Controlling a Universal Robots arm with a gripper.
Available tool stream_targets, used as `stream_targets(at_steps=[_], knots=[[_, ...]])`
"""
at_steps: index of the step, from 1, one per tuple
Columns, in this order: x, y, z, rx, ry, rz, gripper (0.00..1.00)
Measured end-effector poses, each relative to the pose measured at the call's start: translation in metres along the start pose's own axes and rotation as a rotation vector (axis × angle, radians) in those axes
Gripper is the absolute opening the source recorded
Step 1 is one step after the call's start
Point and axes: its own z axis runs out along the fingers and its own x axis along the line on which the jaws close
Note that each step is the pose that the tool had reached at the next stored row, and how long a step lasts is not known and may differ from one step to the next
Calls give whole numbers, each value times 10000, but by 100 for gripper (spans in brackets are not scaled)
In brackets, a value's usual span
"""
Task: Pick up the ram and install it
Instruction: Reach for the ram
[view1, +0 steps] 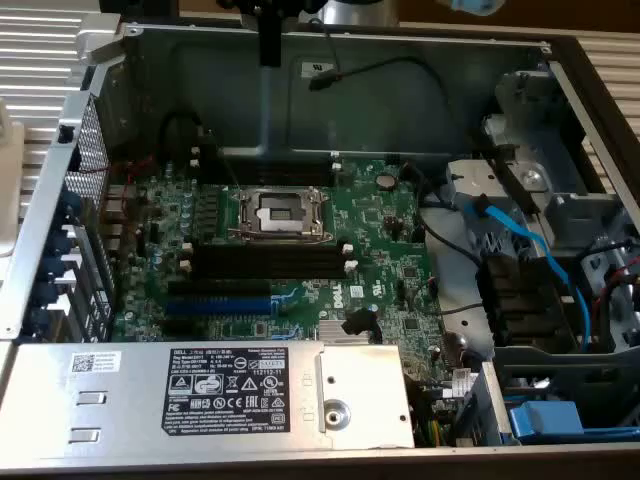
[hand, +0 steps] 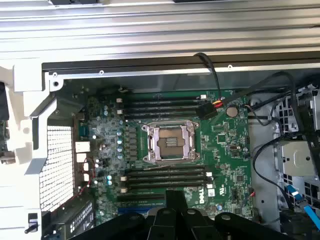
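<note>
All black slots (view1: 270, 262) at 6 o'clock of the CPU socket (view1: 280, 212) stand bare, so the ram is not installed yet, and the gripper (hand: 175, 212) hangs above the motherboard (view1: 380, 230), grasping nothing.

Case (view1: 400, 90): matt grey sheet metal, lightly scuffed. Side grille (hand: 57, 165): perforated metal. Motherboard (view1: 380, 230): glossy green laminate. Processor socket (view1: 283, 212): bright, polished metal frame. Memory slots (view1: 265, 262): matt black plastic with white plastic clips (view1: 349, 266). Power supply (view1: 130, 410): dull grey metal bearing a black printed label (view1: 225, 390) with slight sheen. Blue cable (view1: 530, 250): smooth, shiny plastic sheath. End effector (hand: 175, 215): matt black, apparently plastic.
</note>
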Motion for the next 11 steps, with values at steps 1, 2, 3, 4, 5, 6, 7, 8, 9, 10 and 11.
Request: stream_targets(at_steps=[1,2,3,4,5,6,7,8,9,10,11], knots=[[0,0,0,0,0,0,10],[0,0,0,-1,0,0,10],[0,0,0,0,0,0,10],[0,0,0,0,0,0,10],[0,0,0,0,0,0,10],[0,0,0,0,0,0,10],[0,0,0,0,0,0,10],[0,0,0,0,0,0,10],[0,0,0,0,0,0,10],[0,0,0,0,0,0,10],[0,0,0,0,0,0,10]])
